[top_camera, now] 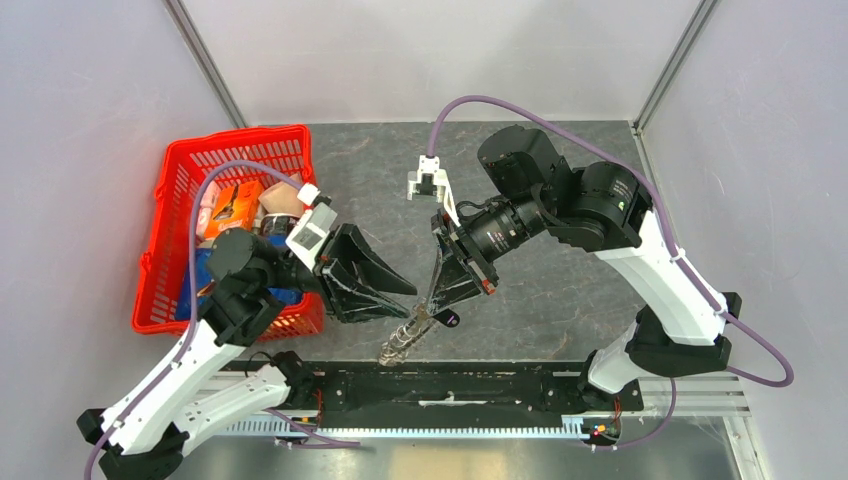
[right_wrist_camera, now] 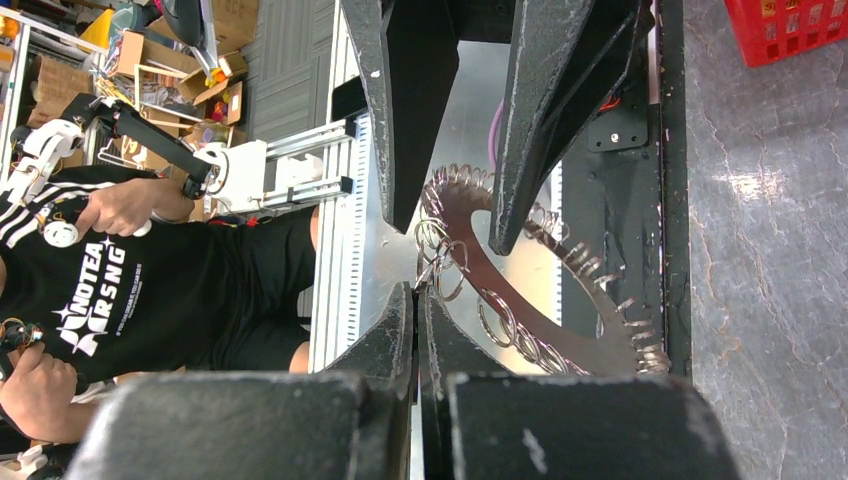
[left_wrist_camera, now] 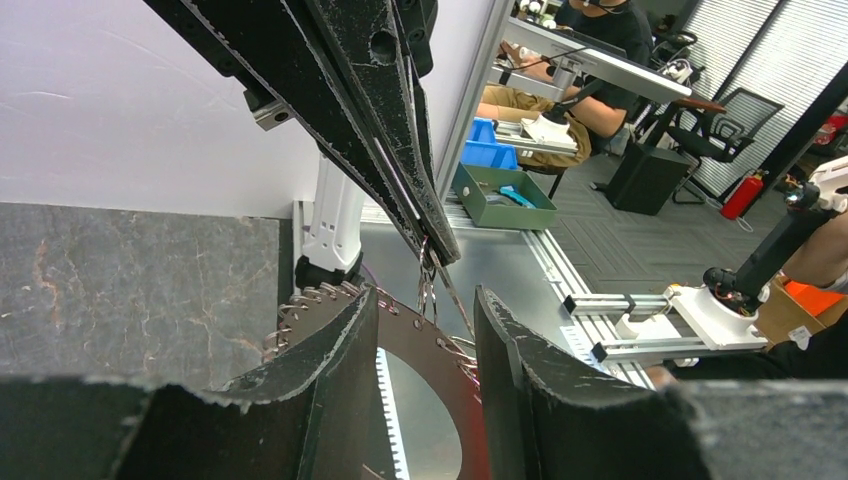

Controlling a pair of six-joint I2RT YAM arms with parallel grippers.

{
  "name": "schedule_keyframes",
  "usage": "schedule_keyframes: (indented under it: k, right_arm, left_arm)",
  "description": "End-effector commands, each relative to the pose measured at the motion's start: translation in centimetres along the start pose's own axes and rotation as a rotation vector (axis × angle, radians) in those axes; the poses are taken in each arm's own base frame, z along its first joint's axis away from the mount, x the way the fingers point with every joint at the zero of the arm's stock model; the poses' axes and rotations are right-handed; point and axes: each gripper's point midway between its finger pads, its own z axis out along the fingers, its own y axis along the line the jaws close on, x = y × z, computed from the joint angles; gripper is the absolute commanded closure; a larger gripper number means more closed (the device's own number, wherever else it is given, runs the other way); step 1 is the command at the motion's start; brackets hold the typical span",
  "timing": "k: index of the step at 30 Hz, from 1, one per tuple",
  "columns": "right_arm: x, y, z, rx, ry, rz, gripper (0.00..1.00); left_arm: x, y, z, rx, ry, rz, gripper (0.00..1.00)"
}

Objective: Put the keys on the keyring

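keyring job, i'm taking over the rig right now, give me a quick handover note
Left gripper: part open and empty, its tips near the keyring, which hangs from the right gripper over the arms' base rail.
Right gripper: shut, its tips at the ring's rim, pinching what looks like the thin metal bit of the key. The black head sticks out beside the tips in the top view.
Done: ring and key are both lifted and brought together.
Left: get the key onto the ring. The pictures do not show whether it is threaded yet, so check before letting go.
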Motion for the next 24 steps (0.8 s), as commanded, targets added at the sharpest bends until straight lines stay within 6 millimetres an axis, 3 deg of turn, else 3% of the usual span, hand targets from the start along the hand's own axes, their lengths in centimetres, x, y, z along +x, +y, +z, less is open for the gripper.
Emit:
schedule_keyframes:
  k: [1, 11, 18, 22, 24]
  right_arm:
    - [-0.7, 1.2, -0.8, -0.016, -0.040, -0.063, 1.00]
    - [-0.9, 1.4, -0.8, -0.024, -0.043, -0.066, 1.00]
    - [-0.9, 1.3, -0.9, -0.018, -0.048, -0.067, 1.00]
    - [-1.0, 1.4, -0.9, -0.019, -0.051, -0.067, 1.00]
    - [-1.0, 1.5, -1.0, -0.019, -0.052, -0.067, 1.00]
  left_arm:
    - [-0.9, -0.5, 0.2, 0.024, -0.012, 0.046, 0.54]
    - [-0.3, 0.2, 0.5, 0.025, 0.000, 0.028, 0.54]
    - [0.1, 0.4, 0.6, 0.030, 0.009, 0.019, 0.60]
    - [0.3, 0.4, 0.6, 0.034, 0.013, 0.015, 0.68]
    - [0.4, 0.3, 0.6, 0.041, 0.017, 0.016, 0.83]
